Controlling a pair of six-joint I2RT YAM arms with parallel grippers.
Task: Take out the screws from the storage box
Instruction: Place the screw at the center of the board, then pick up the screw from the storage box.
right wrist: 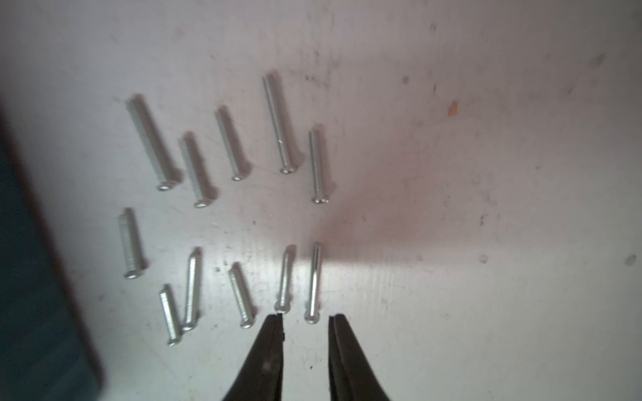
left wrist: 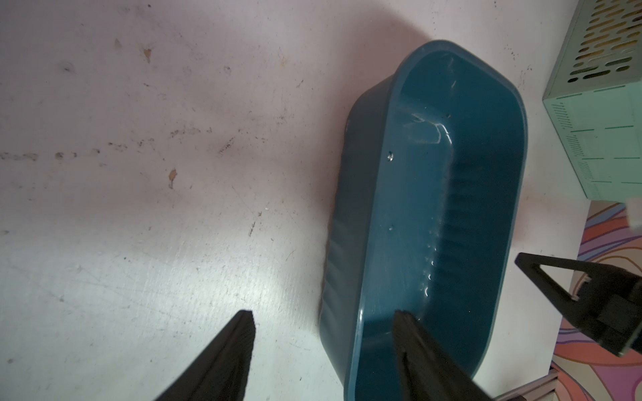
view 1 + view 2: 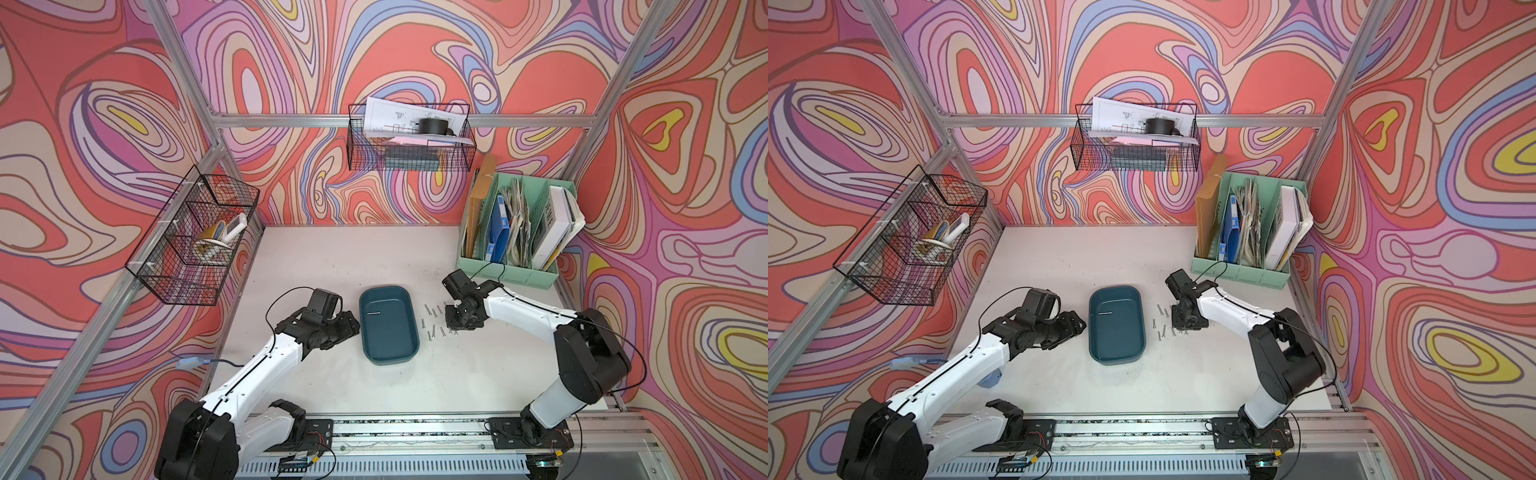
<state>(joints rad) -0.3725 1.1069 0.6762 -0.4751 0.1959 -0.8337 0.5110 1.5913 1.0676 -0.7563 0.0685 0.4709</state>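
The storage box (image 3: pixel 392 338) (image 3: pixel 1119 340), a shallow dark teal tray, lies mid-table between the arms. A single screw (image 3: pixel 376 313) (image 3: pixel 1106 312) rests on its floor near the far end. Several screws (image 3: pixel 435 322) (image 3: pixel 1163 323) lie in two loose rows on the table just right of it. My right gripper (image 3: pixel 451 326) (image 1: pixel 305 317) hovers over them, open, its gap empty. One screw (image 1: pixel 314 281) lies just beyond its tips. My left gripper (image 3: pixel 349 328) (image 2: pixel 323 315) is open and hovers just left of the box.
A mint-green file organiser (image 3: pixel 511 266) (image 2: pixel 597 139) stands at the back right, close behind the right arm. Black wire baskets hang on the left wall (image 3: pixel 195 241) and back wall (image 3: pixel 409 137). A metal rail (image 3: pixel 415 428) runs along the front edge.
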